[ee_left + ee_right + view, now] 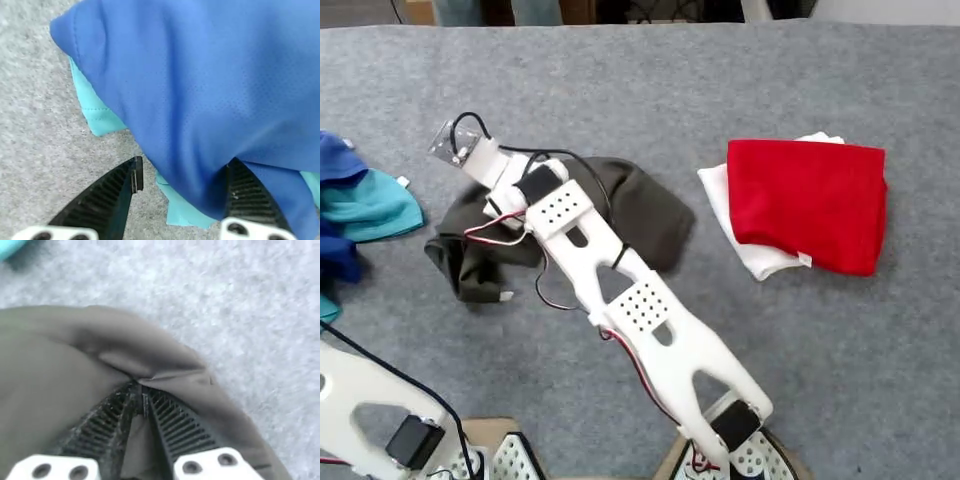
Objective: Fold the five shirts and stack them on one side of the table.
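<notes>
The dark olive shirt (650, 215) lies crumpled left of the middle of the grey worktop (820, 350). The right hand (141, 400) is clenched on a fold of it. At the worktop's right side a folded red shirt (805, 200) rests on a folded white shirt (750, 250). At the left edge a blue shirt (200, 75) lies bunched over a teal shirt (97, 112). There the left hand (184, 167) is spread wide, one finger partly under the blue cloth.
</notes>
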